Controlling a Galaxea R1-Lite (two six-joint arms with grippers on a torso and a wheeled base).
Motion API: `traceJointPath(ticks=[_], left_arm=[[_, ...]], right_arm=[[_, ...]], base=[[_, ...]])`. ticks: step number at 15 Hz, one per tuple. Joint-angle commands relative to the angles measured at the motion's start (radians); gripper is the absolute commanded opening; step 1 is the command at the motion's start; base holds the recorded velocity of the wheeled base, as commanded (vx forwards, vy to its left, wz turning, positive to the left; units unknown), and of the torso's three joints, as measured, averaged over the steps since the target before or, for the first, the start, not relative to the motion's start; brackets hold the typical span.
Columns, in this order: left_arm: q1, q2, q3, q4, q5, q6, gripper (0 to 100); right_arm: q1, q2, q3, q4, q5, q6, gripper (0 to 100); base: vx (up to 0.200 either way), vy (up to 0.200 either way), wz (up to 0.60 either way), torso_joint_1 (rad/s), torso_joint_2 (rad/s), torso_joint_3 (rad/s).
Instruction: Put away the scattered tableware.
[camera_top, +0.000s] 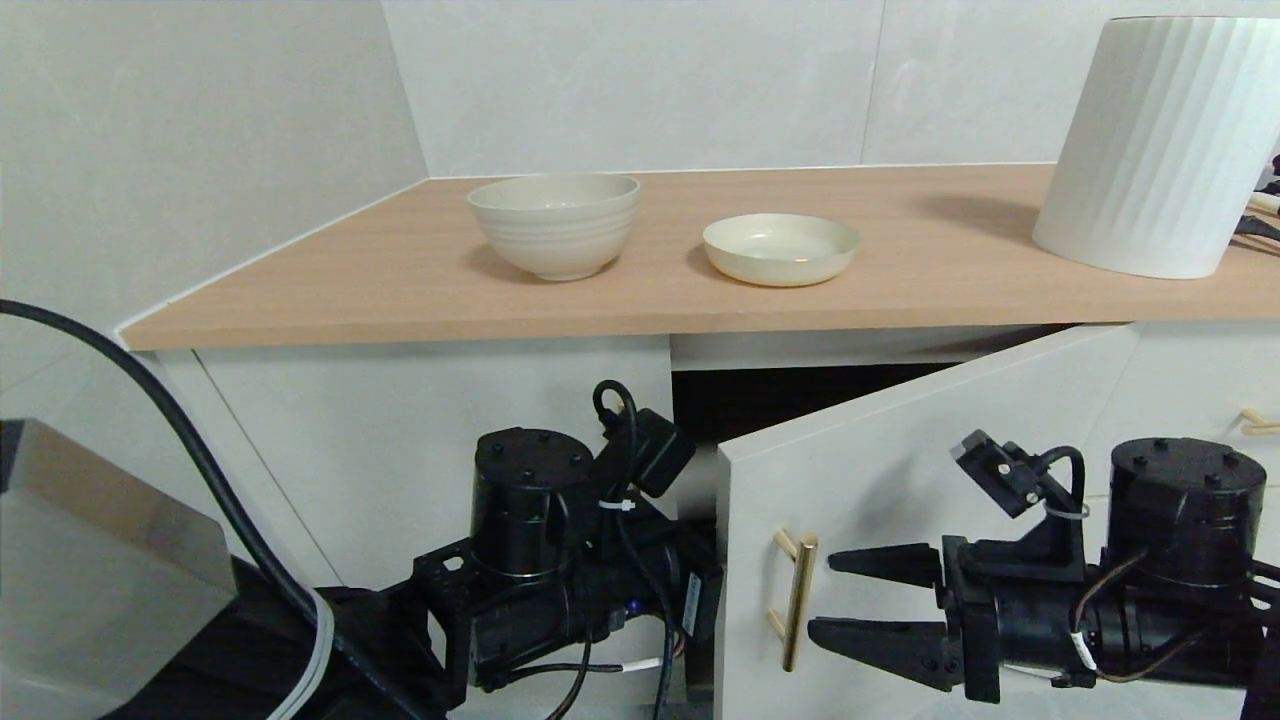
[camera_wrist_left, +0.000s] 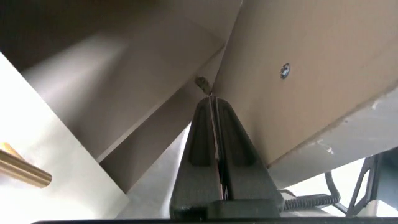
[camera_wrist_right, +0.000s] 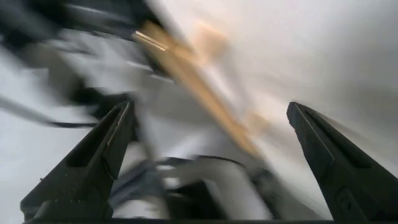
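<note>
Working from your left, you are holding the left gripper (camera_wrist_left: 213, 106) pinched shut and empty, close by the inner face of the half-open white cabinet door (camera_top: 900, 440). Nothing is stowed yet: the ribbed cream ceramic bowl (camera_top: 553, 225) and the shallow cream dish (camera_top: 780, 248) are sitting apart on the wooden countertop (camera_top: 400, 290). Your right gripper (camera_top: 822, 597) is gaping wide just beside the brass bar handle (camera_top: 797, 600). The door's free edge is probably narrowing your way in.

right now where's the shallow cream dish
In the head view the shallow dish sits on the wooden countertop, just right of the deeper bowl and well left of the white ribbed container.
</note>
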Motion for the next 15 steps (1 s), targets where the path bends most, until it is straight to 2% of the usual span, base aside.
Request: traceJointPath(ticks=[1,3,5,6,7,11,15], left_arm=[[-0.001,-0.011,0.001,0.001,-0.008,-0.001,0],[-0.001,-0.009,0.003,0.001,-0.008,-0.002,0],[-0.001,-0.015,0.006,-0.001,-0.005,-0.036,0],[-0.001,-0.018,0.003,-0.001,-0.005,-0.060,0],[-0.001,-0.017,0.003,-0.001,-0.005,-0.068,0],[-0.001,-0.015,0.001,-0.001,-0.005,-0.070,0],[-0.008,-0.008,-0.049,0.027,0.017,-0.068,0]], right_arm=[[-0.012,-0.098,0.122,-0.004,-0.120,-0.072,100],[-0.009,-0.266,0.181,0.051,-0.142,-0.082,100],[-0.010,-0.409,0.181,0.188,-0.148,-0.080,100],[-0.010,-0.483,0.157,0.306,-0.150,-0.078,100],[-0.012,-0.509,0.129,0.364,-0.151,-0.080,100],[-0.012,-0.533,0.108,0.395,-0.151,-0.078,100],[-0.013,-0.538,0.109,0.396,-0.151,-0.078,100]], base=[[0.000,0.000,0.00,0.000,0.00,0.000],[0.000,0.000,0.00,0.000,0.00,0.000],[0.000,0.000,0.00,0.000,0.00,0.000],[0.000,0.000,0.00,0.000,0.00,0.000],[0.000,0.000,0.00,0.000,0.00,0.000],[0.000,0.000,0.00,0.000,0.00,0.000],[-0.200,0.000,0.00,0.006,0.00,0.000]])
